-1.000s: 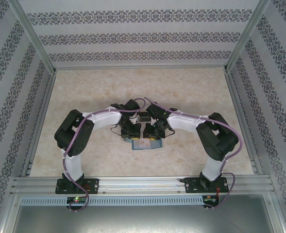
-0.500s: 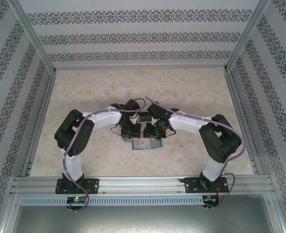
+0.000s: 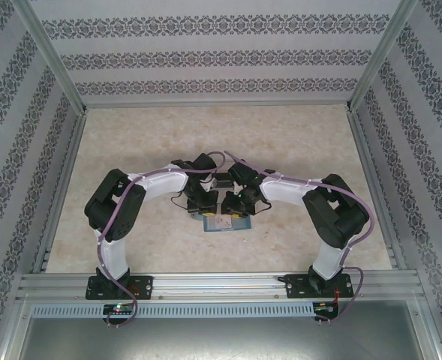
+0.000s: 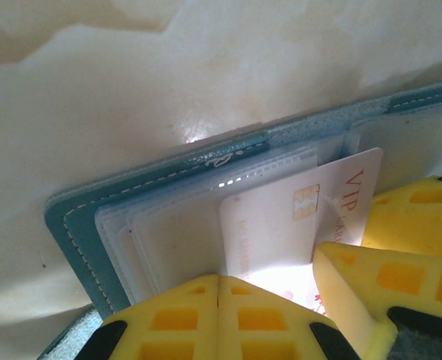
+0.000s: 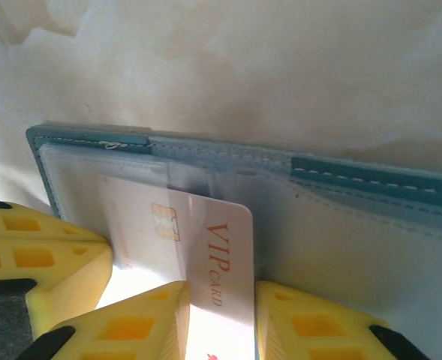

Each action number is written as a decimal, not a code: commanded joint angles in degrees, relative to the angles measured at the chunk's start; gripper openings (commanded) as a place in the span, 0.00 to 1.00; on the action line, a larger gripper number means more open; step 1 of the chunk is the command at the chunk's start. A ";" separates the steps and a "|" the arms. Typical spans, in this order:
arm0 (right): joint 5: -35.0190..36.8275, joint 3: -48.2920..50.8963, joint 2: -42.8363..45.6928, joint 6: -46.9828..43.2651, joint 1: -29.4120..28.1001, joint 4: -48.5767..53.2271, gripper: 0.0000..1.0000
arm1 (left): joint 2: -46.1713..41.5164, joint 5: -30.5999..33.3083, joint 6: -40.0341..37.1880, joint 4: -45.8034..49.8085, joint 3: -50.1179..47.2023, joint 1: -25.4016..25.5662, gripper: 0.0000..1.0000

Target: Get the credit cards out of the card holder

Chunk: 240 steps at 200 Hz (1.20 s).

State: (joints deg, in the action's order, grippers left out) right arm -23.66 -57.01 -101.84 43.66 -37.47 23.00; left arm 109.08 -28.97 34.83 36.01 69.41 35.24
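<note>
Right under both claws, about mid-table (image 3: 130, 150) in the overhead view, sits the teal card holder (image 4: 74, 240). It's lying open and flat, with its stitched edge on the far side of the fingers. The left claw (image 4: 218, 291) is fully closed, yellow pads pressed against each other with nothing visible between them. Its tips are down at the near edge of the stack of clear sleeves (image 4: 168, 225) inside the holder.

Just beside that claw, on the side toward the right claw, there's a white VIP card (image 4: 281, 225) with a gold chip (image 4: 305, 202). The card's left side is tucked under a sleeve and its near end reaches back to the fingers.

The right claw (image 5: 221, 291) is at a narrow gap. One finger sits over the card's face. The other is just past the card's long edge, over the pale blue lining. A strip of the card with the orange lettering shows in the gap between them. Honestly I can't tell whether it's actually clamping the card or only touching it.

The two claws are packed in tight. From the left wrist camera, the right claw's nearer finger is just beside the left claw's pads.
</note>
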 commanded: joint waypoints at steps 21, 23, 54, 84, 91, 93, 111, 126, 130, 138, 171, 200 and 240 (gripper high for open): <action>-2.96 1.91 2.36 1.76 0.82 -3.40 0.24 | 3.16 1.99 -1.12 3.98 -0.50 0.70 0.00; -2.97 1.91 2.44 1.78 0.82 -3.36 0.24 | 3.16 1.99 -1.16 3.98 -0.48 0.70 0.00; -2.53 2.00 3.73 1.50 1.31 -2.54 0.13 | 3.21 2.08 -1.08 4.06 -0.30 0.75 0.00; -2.27 2.39 4.62 1.19 1.70 -2.00 0.07 | 3.19 2.17 -1.08 4.16 -0.24 0.85 0.00; -2.17 2.51 4.80 1.08 1.84 -1.93 0.06 | 3.16 2.10 -1.08 4.20 -0.21 0.81 0.00; -2.11 2.52 4.81 1.08 1.91 -1.87 0.06 | 3.16 2.08 -1.12 4.23 -0.23 0.80 0.00; -0.84 2.46 5.21 0.23 2.05 -0.55 0.03 | 3.18 2.16 -1.17 4.23 -0.20 0.80 0.00; 0.92 2.11 5.29 -0.97 2.24 1.61 0.03 | 3.09 2.18 -1.22 4.31 -0.14 0.84 0.00; 1.61 2.01 5.32 -1.28 2.34 2.31 0.03 | 3.13 2.17 -1.25 4.27 -0.15 0.79 0.00; 2.85 1.75 5.30 -2.01 2.32 3.78 0.02 | 3.07 2.17 -1.26 4.42 -0.08 0.79 0.00; 8.15 0.20 6.08 -4.97 2.42 10.01 0.02 | 3.12 2.08 -1.41 4.40 -0.06 0.79 0.00; 11.88 -0.78 6.91 -6.27 2.41 13.65 0.02 | 3.05 2.11 -1.52 4.42 0.11 0.84 0.00; 12.81 -1.97 6.64 -6.98 2.10 15.14 0.02 | 2.90 2.08 -1.61 4.42 0.39 0.79 0.00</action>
State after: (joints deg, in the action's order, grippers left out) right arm -15.62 -58.15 -95.18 38.33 -35.40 32.99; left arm 109.47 -29.12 34.63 36.60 70.02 35.24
